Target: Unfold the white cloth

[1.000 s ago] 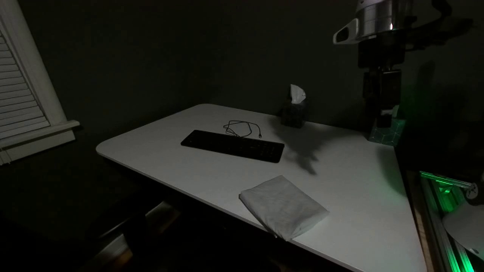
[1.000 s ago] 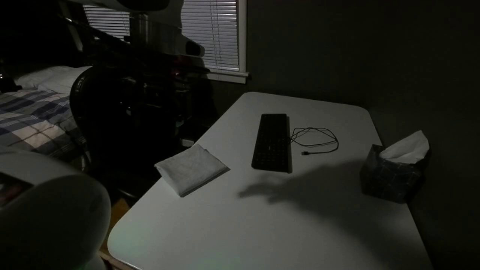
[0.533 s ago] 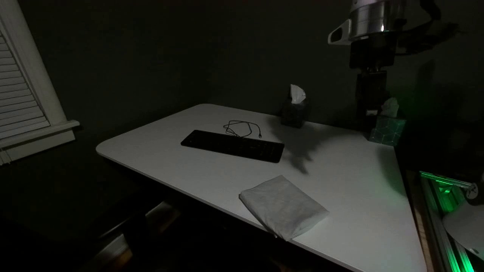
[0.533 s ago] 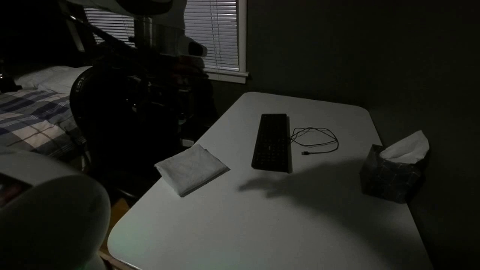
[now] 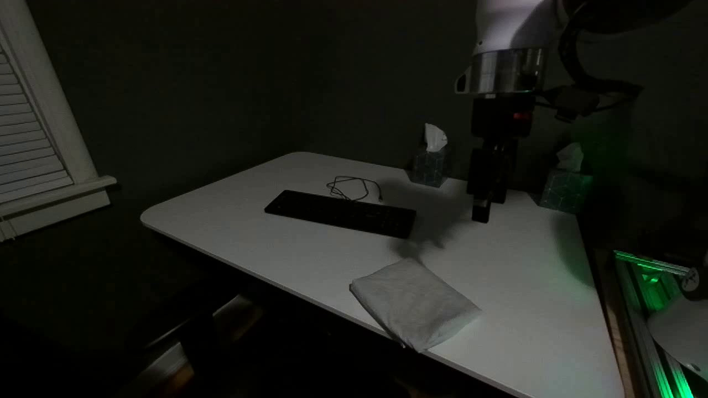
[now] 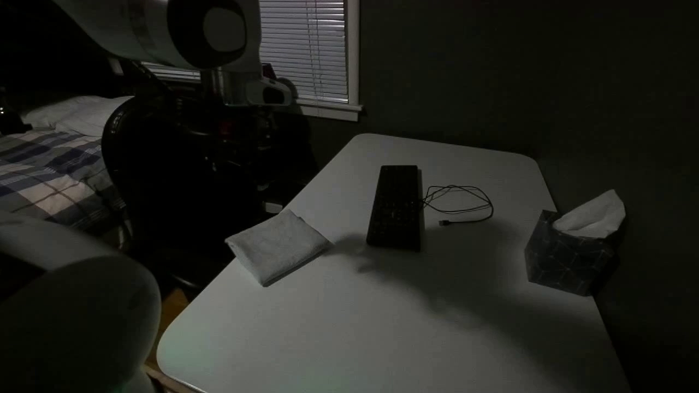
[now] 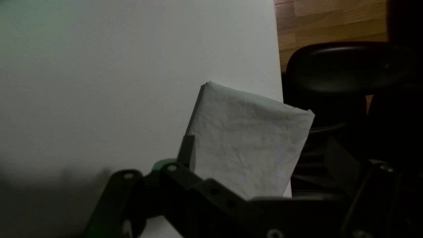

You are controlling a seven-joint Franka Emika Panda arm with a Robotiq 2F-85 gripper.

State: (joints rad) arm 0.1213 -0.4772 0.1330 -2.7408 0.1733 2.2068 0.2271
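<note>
Compared with the earlier frames, the arm (image 5: 514, 25) is hanging lower in both exterior views, and the gripper (image 5: 490, 204) is coming further left in an exterior view, nearer the white cloth (image 5: 416, 303) but remaining apart from it. Gripper is staying released: in the wrist view its fingers (image 7: 187, 148) are standing spread wide, the white cloth showing below in the space between them. The arm's shadow (image 6: 431, 284) is shifting over the bench (image 5: 310, 243), now reaching a corner of the white cloth instead of ending short of it. The white cloth is keeping its place: lying folded at the bench's edge, partly overhanging. Keyboard (image 6: 394, 207) and cable (image 6: 458, 211) are lying unchanged. One tissue box (image 5: 429, 167) is showing its line pattern more clearly than before. A second tissue box (image 5: 565, 189), partly masked by the gripper earlier, is now standing in fuller view at the bench's corner. In the wrist view, part of a black chair (image 7: 350, 67) is appearing beside the bench, above wooden floor (image 7: 324, 19).
</note>
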